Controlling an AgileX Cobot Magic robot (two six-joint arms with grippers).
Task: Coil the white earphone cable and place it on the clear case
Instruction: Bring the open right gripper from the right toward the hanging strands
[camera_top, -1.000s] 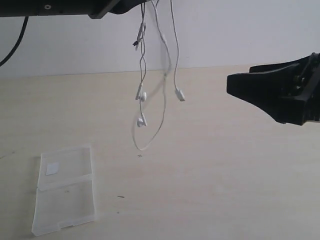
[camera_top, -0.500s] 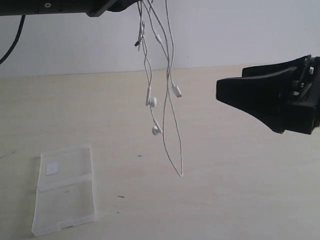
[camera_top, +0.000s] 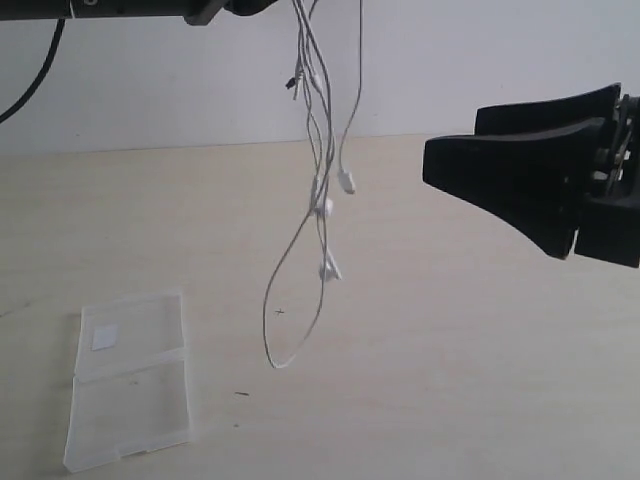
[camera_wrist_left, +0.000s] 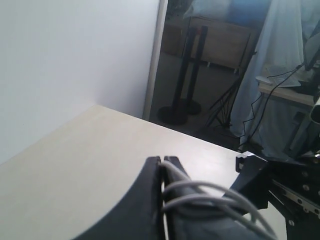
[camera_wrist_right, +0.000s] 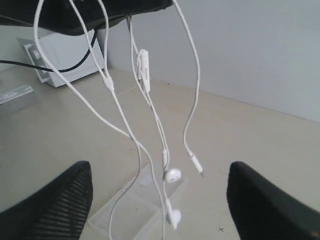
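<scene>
Change: found the low loop of the thin white earphone cable (camera_top: 323, 207), out toward 5 o'clock half a second earlier, swung across to 7 o'clock, low over the pale wooden surface (camera_top: 480, 350); could not tell whether touching. Saw the black left gripper (camera_wrist_left: 163, 161) at 12 o'clock clenched on several strands, earbuds (camera_top: 329, 268) and plug (camera_top: 346, 182) dangling uncoiled. Found the black right gripper (camera_wrist_right: 159, 170) at 3 o'clock spread wide, empty, nudged further toward 9 o'clock than before. Found the flat clear plastic hinged case (camera_top: 130, 410) at 7 o'clock bare, well apart from the cable. Judged coiling barely begun, placing not yet.
</scene>
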